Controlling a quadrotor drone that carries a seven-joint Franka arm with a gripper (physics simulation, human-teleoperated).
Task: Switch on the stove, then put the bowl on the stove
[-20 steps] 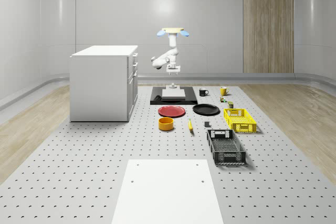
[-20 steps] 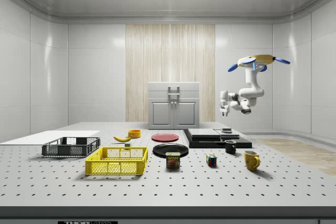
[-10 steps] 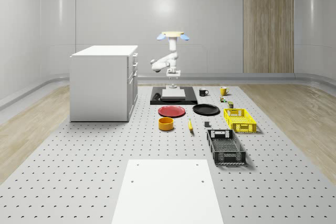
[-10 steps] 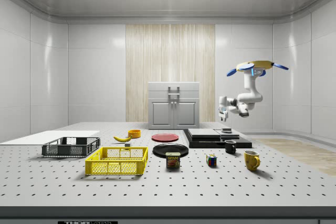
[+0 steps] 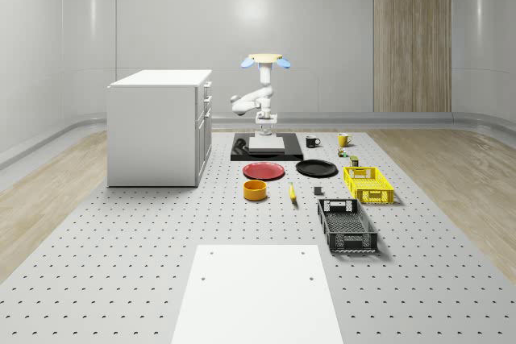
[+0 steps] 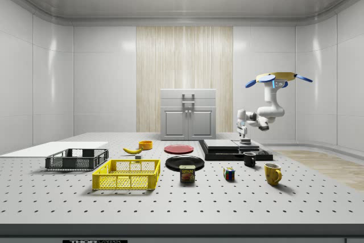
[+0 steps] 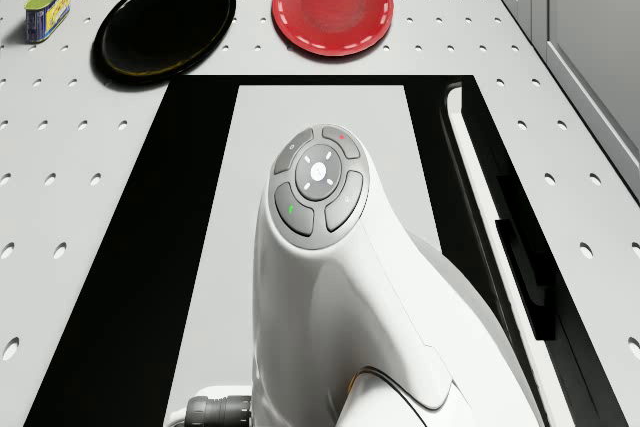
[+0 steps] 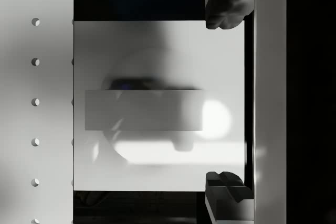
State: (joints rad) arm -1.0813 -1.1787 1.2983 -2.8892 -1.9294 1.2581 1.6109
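The black stove (image 5: 266, 149) with its grey top plate (image 7: 250, 137) lies behind the plates. I hover over its far end, drone body (image 5: 265, 60) up high and arm bent downward. My gripper (image 5: 264, 130) hangs just above the stove's rear part (image 6: 235, 149), seen close over it in the side view (image 6: 244, 137). In the wrist view my gripper (image 8: 229, 98) is open, one fingertip (image 8: 228, 3) on each side of the plate, and a small raised grey block (image 8: 144, 109) sits on the plate below. The orange bowl (image 5: 255, 189) stands on the table nearer the camera.
A red plate (image 5: 264, 170) and a black plate (image 5: 316, 168) lie in front of the stove. A white cabinet (image 5: 160, 125) stands at the whole-scene view's left. Two mugs (image 5: 312, 141), a can (image 7: 47, 9), a yellow basket (image 5: 368, 184) and a black basket (image 5: 347, 225) are to the right.
The drone has sunk lower and the arm has carried the gripper down, from well above the stove to just over its rear part.
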